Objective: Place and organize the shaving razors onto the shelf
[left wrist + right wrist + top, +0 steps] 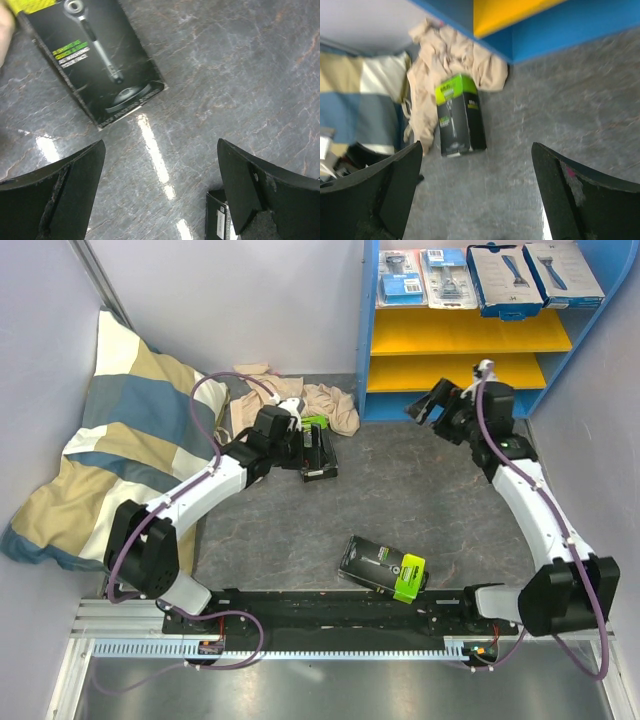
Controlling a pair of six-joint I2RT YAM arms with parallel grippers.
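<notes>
Razor box point(460, 120): by cloth point(450, 55), long axis near-far, lime end farthest
Second box point(383, 568): lime end rightward (print unreadable)
Left gripper point(161, 150), right gripper point(476, 147): spread, empty

Our left arm point(200, 490) rises from its base at the near left, folds at the elbow and stretches forward and inward, with the wrist carried low. Our left gripper point(312, 447) points down, jaws spread wide and holding nothing; in the left wrist view its dark fingers point(65, 190) stand well apart at the lower corners. Our right arm point(530, 500) climbs from the near right base and leans forward, the wrist bent inward. Our right gripper point(428, 405) faces left and down, jaws wide apart and holding nothing, its fingers point(580, 200) far apart in the right wrist view
</notes>
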